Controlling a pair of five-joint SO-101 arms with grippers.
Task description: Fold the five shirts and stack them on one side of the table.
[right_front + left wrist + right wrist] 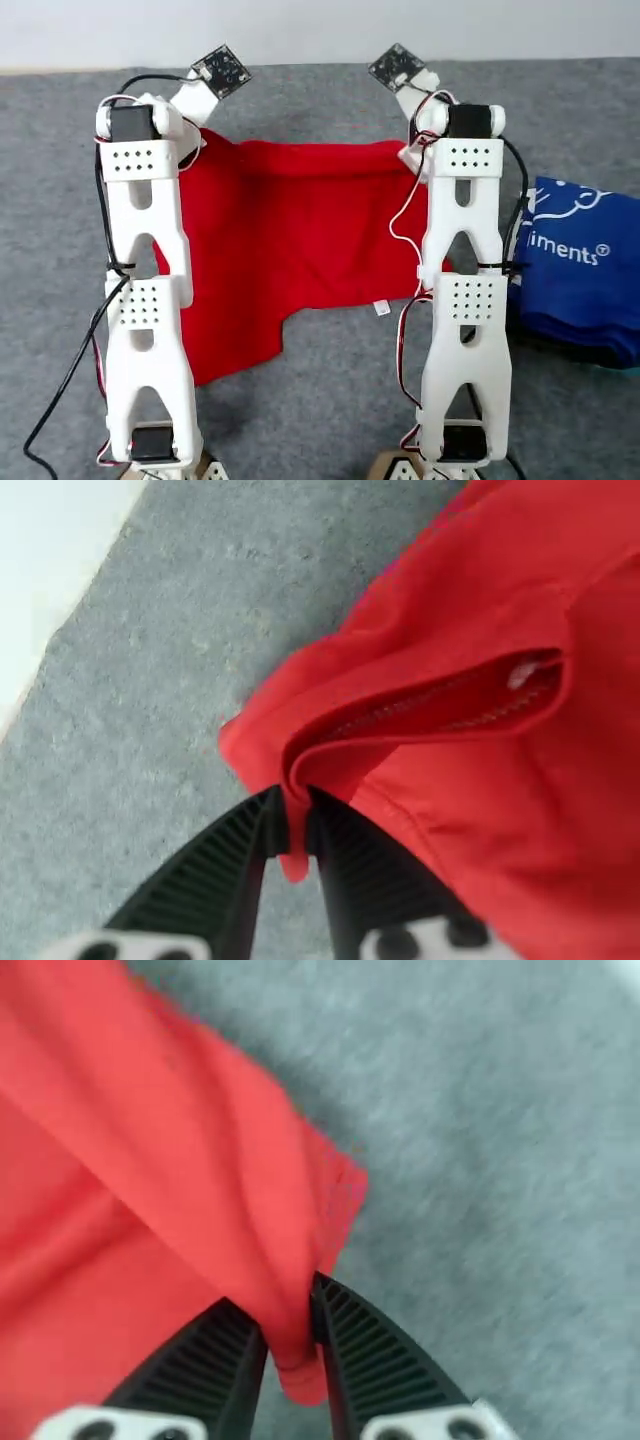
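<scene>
Soft red shirt point(300, 230) lies wrinkled on the fuzzy grey table point(330, 400) between the arms, long axis side to side, left gripper point(290, 830) and right gripper point(290, 1332) each pinched narrow on a far-edge fold, folded blue shirts point(585, 270) stacked at right.

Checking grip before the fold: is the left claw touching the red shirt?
Touching: left wrist view shows the left claw pinching the red shirt edge.

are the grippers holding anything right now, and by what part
Both hold the red fabric shirt: the left gripper pinches a folded edge beside a stitched opening, the right gripper a bunched corner.
</scene>
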